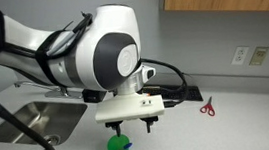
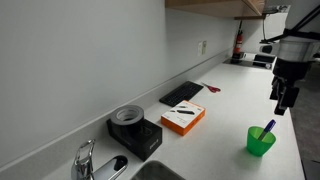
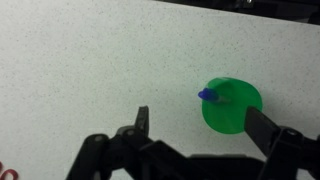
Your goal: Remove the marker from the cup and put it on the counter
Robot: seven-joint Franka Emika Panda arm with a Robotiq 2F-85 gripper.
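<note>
The green cup (image 1: 117,148) stands upright on the light counter (image 1: 230,125); it also shows in an exterior view (image 2: 260,141) and in the wrist view (image 3: 231,106). The marker with a blue end (image 2: 268,128) sticks up out of the cup, leaning on its rim (image 3: 210,96) (image 1: 124,141). My gripper (image 2: 283,100) hangs above the cup, open and empty, a little to the side and apart from it (image 1: 148,124). In the wrist view the fingers (image 3: 205,127) are spread, one on bare counter, one beside the cup.
A steel sink (image 1: 39,120) lies beside the cup, with a faucet (image 2: 85,160). Red-handled scissors (image 1: 207,107) lie farther along the counter. An orange and white box (image 2: 183,118), a black box with a roll of grey tape on it and a black keyboard (image 2: 181,93) stand near the wall.
</note>
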